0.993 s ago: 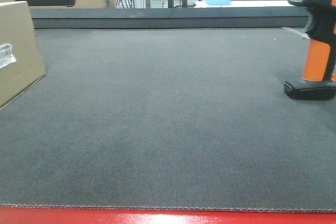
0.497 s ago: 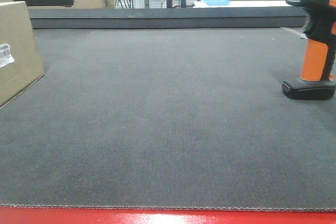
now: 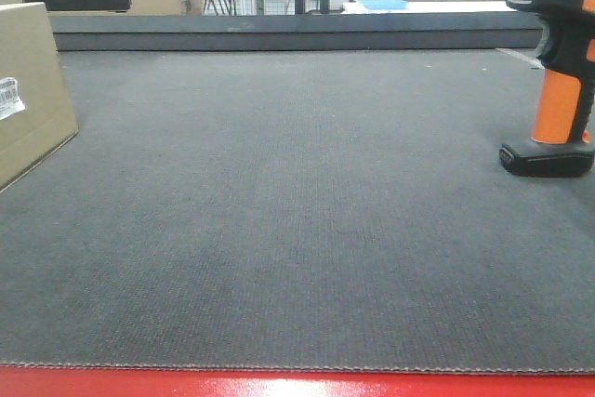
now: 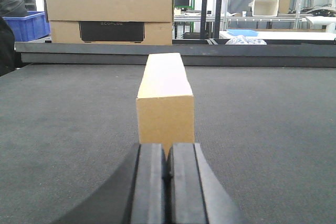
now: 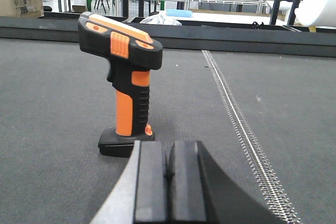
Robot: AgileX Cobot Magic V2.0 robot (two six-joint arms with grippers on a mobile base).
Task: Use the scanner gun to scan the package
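Package (image 3: 28,90): tan box on the desk (image 3: 297,211) at far left; white barcode label (image 3: 9,97) on its visible side.
Left end effector (image 4: 168,166): fingers pressed together, holding nothing; package directly ahead, not touching.
Scanner gun (image 3: 558,72): upright on its flat black base, far right of the desk.
Right end effector (image 5: 168,163): fingers closed, empty; scanner gun just ahead, slightly left.

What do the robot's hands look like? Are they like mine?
Not like yours! The left gripper and the right gripper each have just two flat, blocky black fingers with rounded tops. They sit on a dark base that flares out wider. No cables or markings show, and the arms themselves are out of sight.
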